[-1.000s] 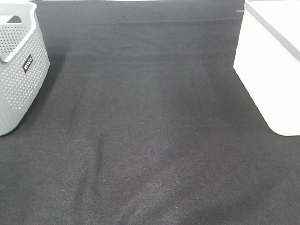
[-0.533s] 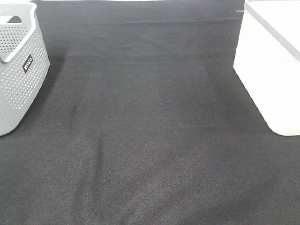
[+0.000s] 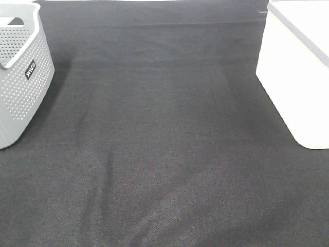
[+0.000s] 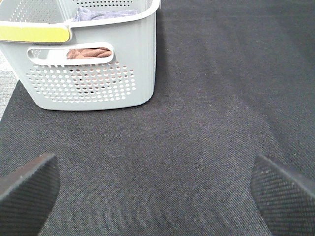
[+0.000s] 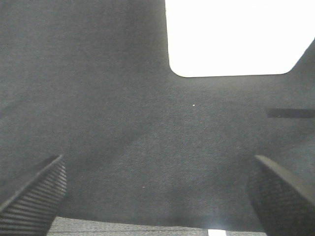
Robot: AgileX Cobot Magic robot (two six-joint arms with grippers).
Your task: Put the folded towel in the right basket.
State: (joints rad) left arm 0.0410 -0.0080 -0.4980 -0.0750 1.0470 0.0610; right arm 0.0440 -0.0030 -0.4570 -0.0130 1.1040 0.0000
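No towel lies on the black cloth in the exterior high view. The white right basket stands at the right edge and also shows in the right wrist view. The grey perforated left basket holds a brown towel, seen through its handle slot, and a grey-blue cloth at its top. My left gripper is open and empty, a short way from the grey basket. My right gripper is open and empty, facing the white basket. Neither arm shows in the exterior high view.
A black cloth with slight creases covers the table between the two baskets. A yellow-green strip sits on the grey basket's rim. The cloth's edge lies close to my right gripper.
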